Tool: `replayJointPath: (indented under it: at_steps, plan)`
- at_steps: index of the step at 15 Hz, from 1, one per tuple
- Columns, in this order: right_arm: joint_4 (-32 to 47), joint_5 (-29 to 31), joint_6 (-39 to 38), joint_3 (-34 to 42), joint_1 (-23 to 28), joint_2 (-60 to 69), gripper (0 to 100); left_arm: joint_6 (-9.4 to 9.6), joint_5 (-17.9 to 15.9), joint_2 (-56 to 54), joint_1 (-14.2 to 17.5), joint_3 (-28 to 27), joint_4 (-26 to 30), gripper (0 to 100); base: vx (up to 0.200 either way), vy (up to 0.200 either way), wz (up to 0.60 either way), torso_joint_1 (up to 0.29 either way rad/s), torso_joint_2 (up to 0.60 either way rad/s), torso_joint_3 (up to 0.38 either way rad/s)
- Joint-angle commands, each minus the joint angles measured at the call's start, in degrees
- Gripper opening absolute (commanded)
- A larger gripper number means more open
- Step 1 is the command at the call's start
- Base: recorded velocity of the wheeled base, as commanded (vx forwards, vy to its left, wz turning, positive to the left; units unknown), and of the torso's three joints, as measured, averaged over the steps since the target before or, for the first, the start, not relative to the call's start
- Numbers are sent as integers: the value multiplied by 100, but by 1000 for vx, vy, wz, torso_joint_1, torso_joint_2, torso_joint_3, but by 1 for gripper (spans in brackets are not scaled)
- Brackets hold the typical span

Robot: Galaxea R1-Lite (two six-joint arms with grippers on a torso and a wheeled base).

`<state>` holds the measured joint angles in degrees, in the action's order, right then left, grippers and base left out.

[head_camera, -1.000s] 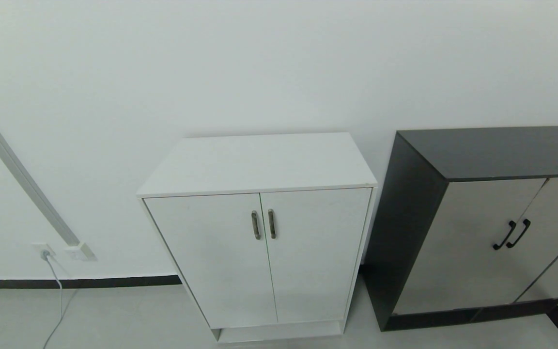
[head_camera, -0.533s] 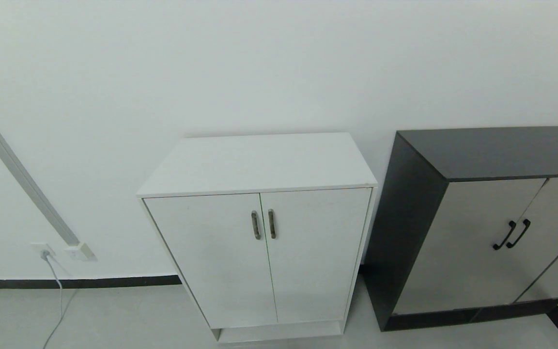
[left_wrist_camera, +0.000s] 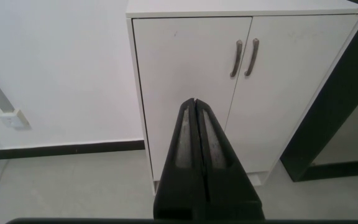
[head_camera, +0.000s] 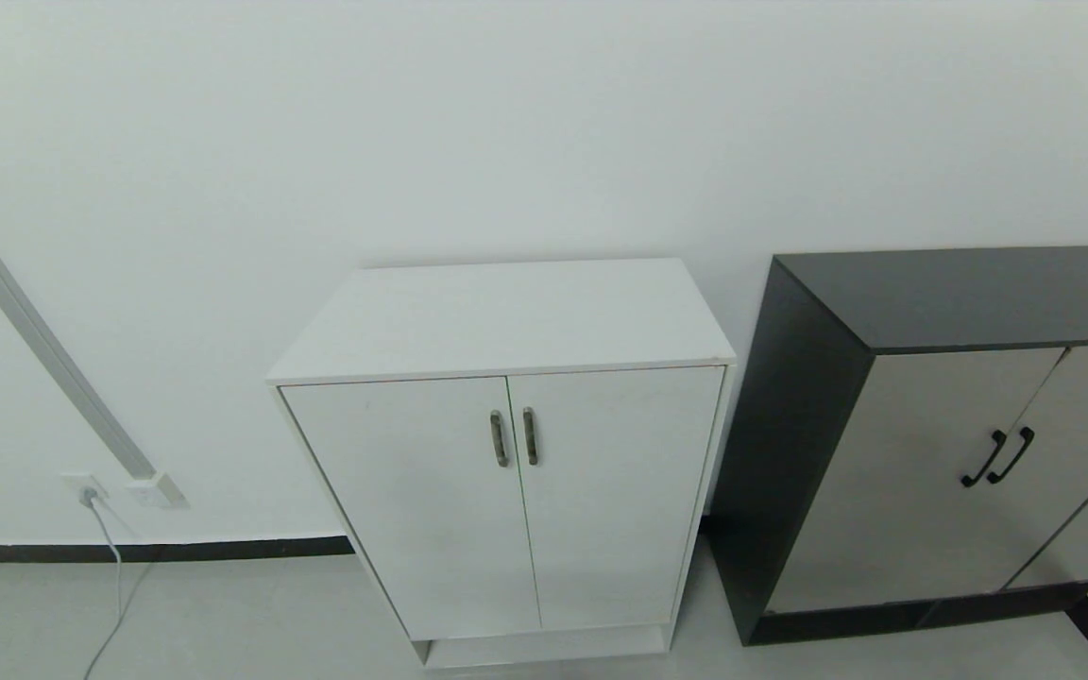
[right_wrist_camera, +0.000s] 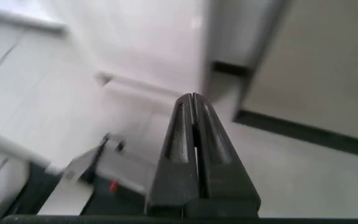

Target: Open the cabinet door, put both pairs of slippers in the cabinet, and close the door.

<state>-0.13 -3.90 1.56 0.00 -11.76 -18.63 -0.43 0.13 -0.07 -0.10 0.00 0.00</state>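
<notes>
While the 2 doors (head_camera: 431, 501) of the white cabinet (head_camera: 506, 321) are sitting shut, we are seeing the left gripper (left_wrist_camera: 194, 102) clenched facing them and the right gripper (right_wrist_camera: 194, 96) clenched over open floor (head_camera: 223, 614); a black cabinet (head_camera: 790, 453) is standing just beside the white one's right edge.

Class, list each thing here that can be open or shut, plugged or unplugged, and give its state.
White cabinet: both doors shut.
Dark cabinet: visible doors shut.
Left gripper: shut, empty.
Right gripper: shut, empty.
Wall socket: cable plugged in.
</notes>
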Motion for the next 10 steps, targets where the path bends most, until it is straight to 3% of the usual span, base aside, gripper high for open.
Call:
replayJointPath:
  at_steps: [1, 5, 10]
  plan:
    - [-4, 3, 11, 0, 667, 553, 0, -1, 4, 7, 1, 0, 0, 0, 0, 0, 0, 0, 0, 0]
    - [-4, 3, 11, 0, 1176, 1072, 0, -1, 4, 7, 1, 0, 0, 0, 0, 0, 0, 0, 0, 0]
    - [-4, 3, 37, 0, 1185, 1863, 0, -1, 4, 7, 1, 0, 0, 0, 0, 0, 0, 0, 0, 0]
